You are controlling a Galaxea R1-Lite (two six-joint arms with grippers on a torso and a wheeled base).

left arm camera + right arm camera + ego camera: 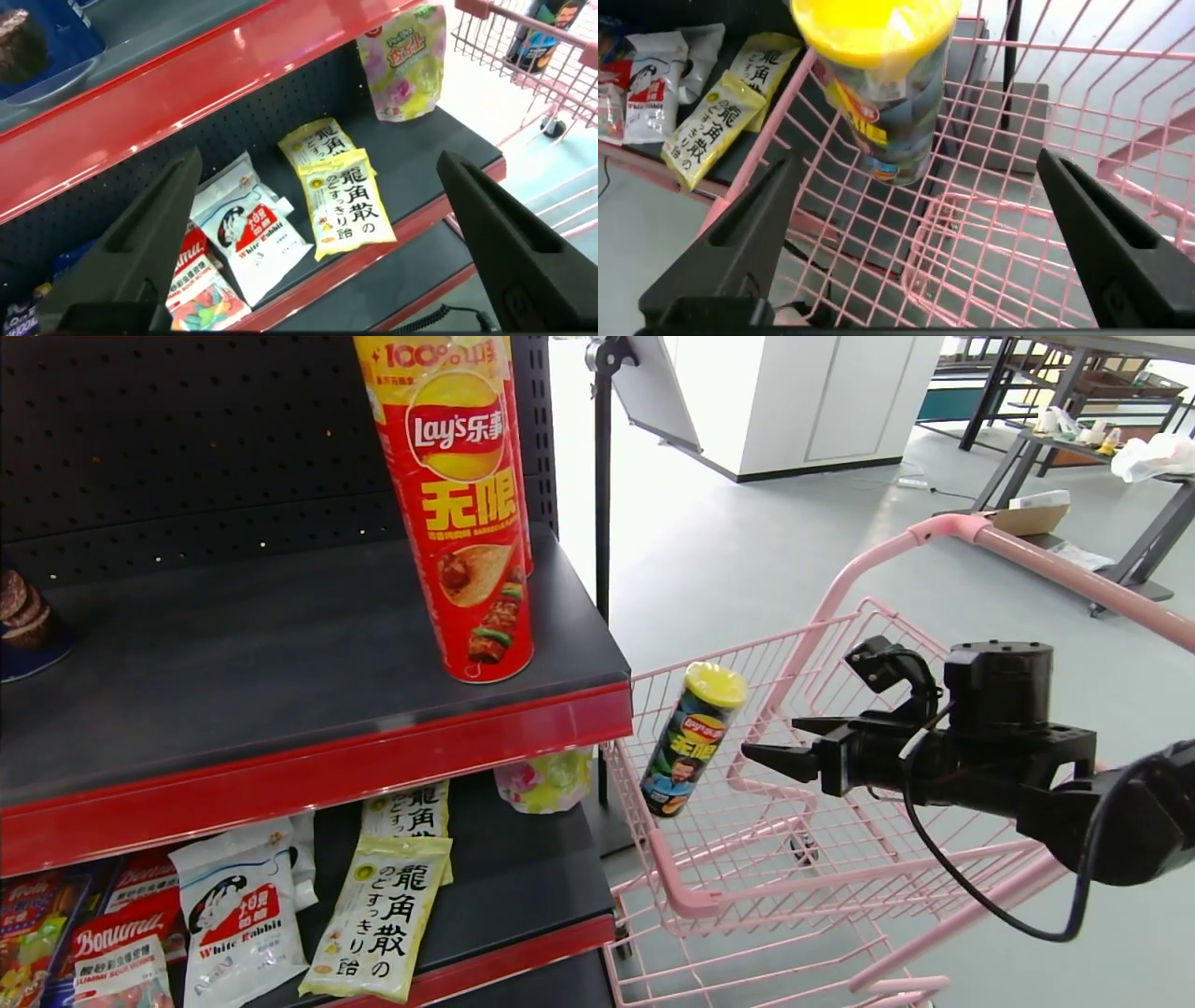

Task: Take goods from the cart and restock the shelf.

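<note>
Over the cart, the right gripper, jaws wide, faces the yellow-lidded can inside. The left wrist view adds the left gripper, jaws wide, before the shelf beside the cart.

The cart is thin wire with a smooth pink coating. The dark can in it has a glossy printed wrap and a yellow plastic lid. The red can shines likewise. The shelf deck looks matt and dark, its red edge strip glossy. The right end effector is matt black.
</note>
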